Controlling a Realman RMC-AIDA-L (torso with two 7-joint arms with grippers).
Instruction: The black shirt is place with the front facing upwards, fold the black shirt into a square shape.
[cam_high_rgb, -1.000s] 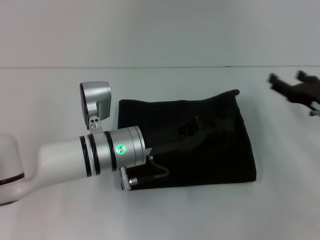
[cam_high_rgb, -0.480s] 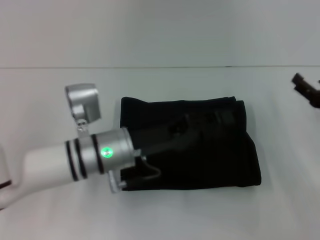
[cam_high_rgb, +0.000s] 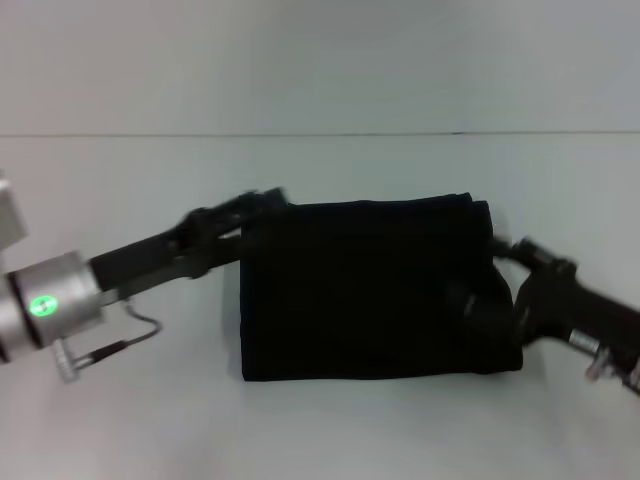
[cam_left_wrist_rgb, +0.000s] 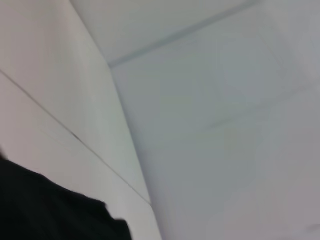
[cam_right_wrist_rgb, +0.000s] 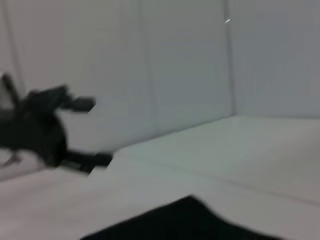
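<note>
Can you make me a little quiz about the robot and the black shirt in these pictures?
1. True or false: the black shirt lies spread out flat with both sleeves showing.
2. Which gripper is at the shirt's far left corner? A) left gripper B) right gripper
3. Fill in: the shirt lies on a white ____.

Key: 1 false, it is folded into a compact block. 2 A; the right gripper is at the shirt's right edge. 3 table.
</note>
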